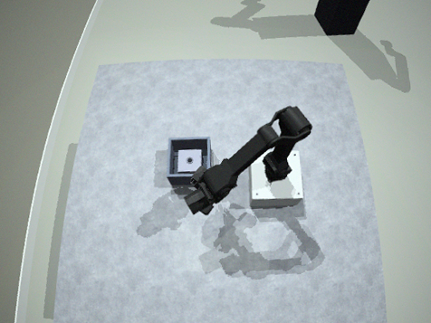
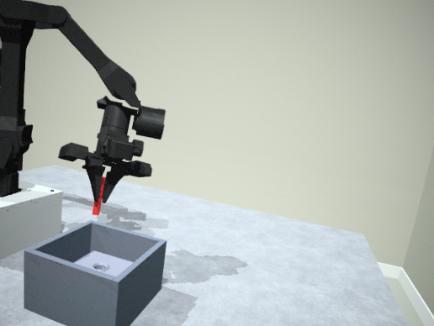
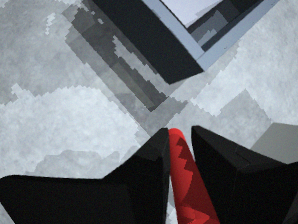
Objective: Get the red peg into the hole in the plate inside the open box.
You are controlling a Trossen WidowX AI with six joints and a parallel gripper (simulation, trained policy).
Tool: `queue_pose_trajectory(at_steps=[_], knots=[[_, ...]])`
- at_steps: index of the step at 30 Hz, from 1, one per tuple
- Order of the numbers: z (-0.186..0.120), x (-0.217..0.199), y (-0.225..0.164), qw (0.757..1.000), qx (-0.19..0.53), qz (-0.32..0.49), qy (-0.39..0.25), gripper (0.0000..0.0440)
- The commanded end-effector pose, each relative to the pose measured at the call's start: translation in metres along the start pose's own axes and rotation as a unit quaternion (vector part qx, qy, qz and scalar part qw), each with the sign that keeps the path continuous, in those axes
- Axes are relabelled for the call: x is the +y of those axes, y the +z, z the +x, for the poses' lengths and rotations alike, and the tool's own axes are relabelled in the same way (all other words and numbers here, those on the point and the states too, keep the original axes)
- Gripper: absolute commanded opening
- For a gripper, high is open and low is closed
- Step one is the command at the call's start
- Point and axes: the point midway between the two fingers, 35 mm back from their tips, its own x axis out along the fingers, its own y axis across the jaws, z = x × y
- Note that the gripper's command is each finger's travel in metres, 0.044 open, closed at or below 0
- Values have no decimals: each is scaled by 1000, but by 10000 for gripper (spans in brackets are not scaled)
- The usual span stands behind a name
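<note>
My gripper [image 2: 101,202] [image 3: 179,134] is shut on the red peg [image 2: 96,209] [image 3: 185,175], which leans slightly, its lower end sticking out below the fingertips. The peg is in the air, above the rim height of the box and outside it, on the arm-base side. The grey-blue open box [image 1: 169,162] [image 2: 71,290] [image 3: 181,35] stands on the table. The pale plate [image 1: 182,155] [image 2: 119,262] [image 3: 187,10] lies at its bottom, with a round hole [image 1: 189,160] [image 2: 100,266] in the middle. In the top view the arm hides the fingers and peg.
The white base block [image 1: 295,171] [image 2: 34,218] of the arm stands to the right of the box in the top view. The box's four raised walls surround the plate. A black pillar [image 1: 346,9] stands beyond the mottled grey table top [image 1: 128,104].
</note>
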Motion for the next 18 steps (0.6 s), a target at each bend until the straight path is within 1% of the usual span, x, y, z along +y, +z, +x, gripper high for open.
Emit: queue_pose_trajectory(at_steps=[1, 9, 18], knots=[[-6, 1, 13, 1000, -7, -1, 2, 0], [-11, -3, 44, 1000, -7, 9, 1, 0], [-6, -13, 76, 999, 4, 36, 3, 0]])
